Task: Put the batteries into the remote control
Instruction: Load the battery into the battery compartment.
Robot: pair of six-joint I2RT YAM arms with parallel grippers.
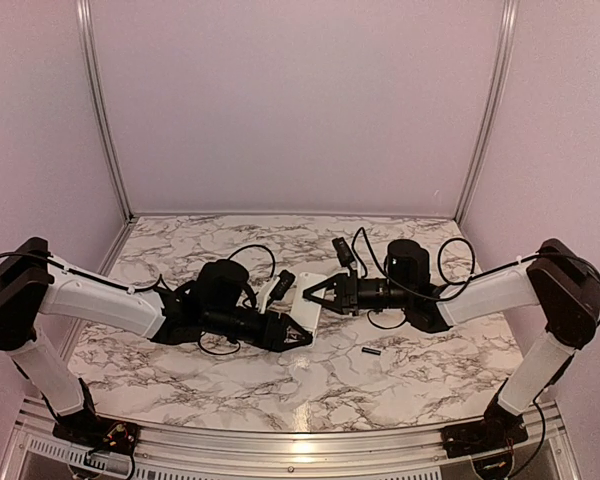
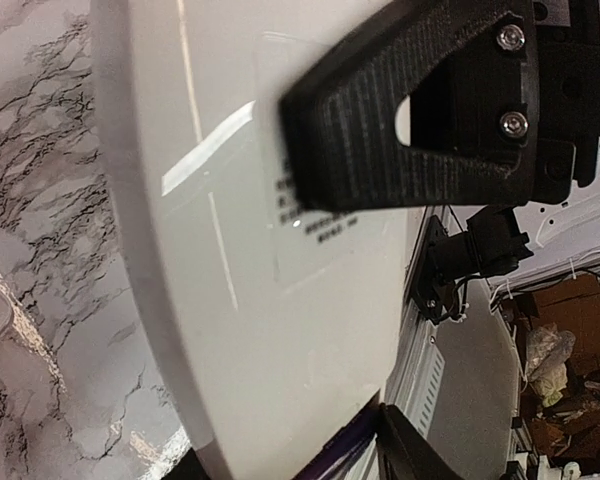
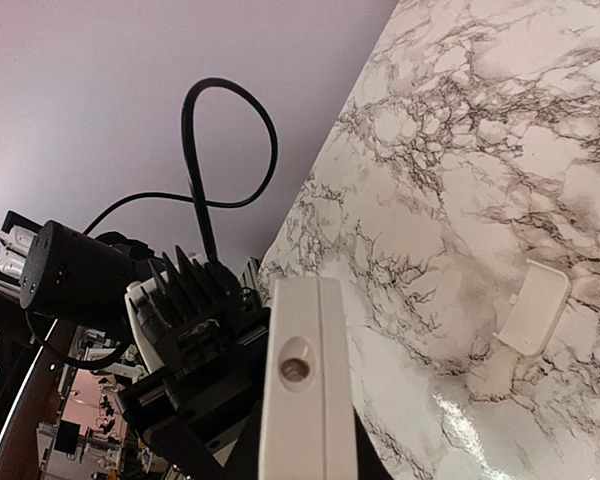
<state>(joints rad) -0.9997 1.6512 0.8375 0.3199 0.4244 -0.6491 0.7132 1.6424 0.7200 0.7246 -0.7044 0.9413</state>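
Slim white rectangular plastic remote control, judged light, stiff, slick and best pinched across its long edges, is held above mid-table, right gripper clamped on its 3 o'clock end, left gripper jaws clamped on its 7 o'clock end.

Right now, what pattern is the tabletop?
The tabletop is white marble, dark-veined; best in top external view.

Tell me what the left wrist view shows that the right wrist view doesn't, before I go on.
Only left wrist: the broad white side of the remote control, with a clear label and a black ribbed finger across it. Only right wrist: the remote's narrow end with a round hole, and the small white cover plate lying on the table. Both: the remote and the marbled tabletop.
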